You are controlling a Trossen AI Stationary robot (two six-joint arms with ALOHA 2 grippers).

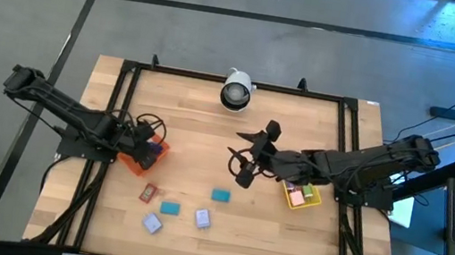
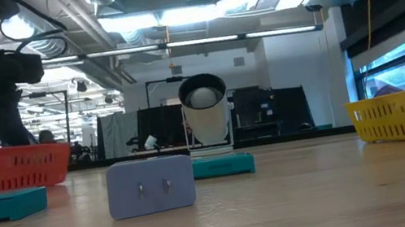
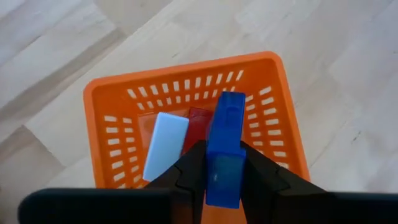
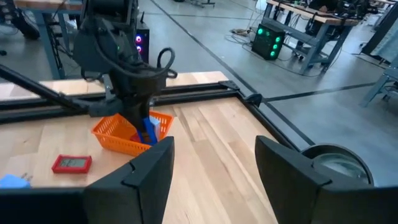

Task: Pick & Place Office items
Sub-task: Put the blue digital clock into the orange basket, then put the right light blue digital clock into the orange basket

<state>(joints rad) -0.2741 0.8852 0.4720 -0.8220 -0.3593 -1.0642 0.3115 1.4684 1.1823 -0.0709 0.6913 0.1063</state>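
My left gripper [image 3: 222, 186] is over the orange tray [image 3: 109, 106] at the table's left, shut on a dark blue block [image 3: 224, 134]. A pale lavender block [image 3: 165, 144] and a red one [image 3: 198, 124] lie inside the tray. A red item [image 1: 148, 193], two teal blocks [image 1: 170, 208] [image 1: 220, 195] and two lavender blocks [image 1: 151, 223] [image 1: 203, 219] lie flat on the wood near the front. My right gripper [image 1: 245, 159] hangs open above the table's middle, holding nothing; its fingers [image 4: 140, 177] frame the right wrist view. My left gripper pinches the dark blue block's upper end [image 3: 219, 180] between its two fingers, one on each side. The fingers slant down from above and lie along the block. Its free end [image 3: 231, 102] points down into the tray; whether it touches the tray floor I cannot tell.
A yellow tray [image 1: 301, 196] with several items stands at the right, beneath my right arm. A white round lamp [image 1: 236, 90] sits at the far edge. A black frame [image 1: 127, 76] borders the table. Bare wood lies between the two trays.
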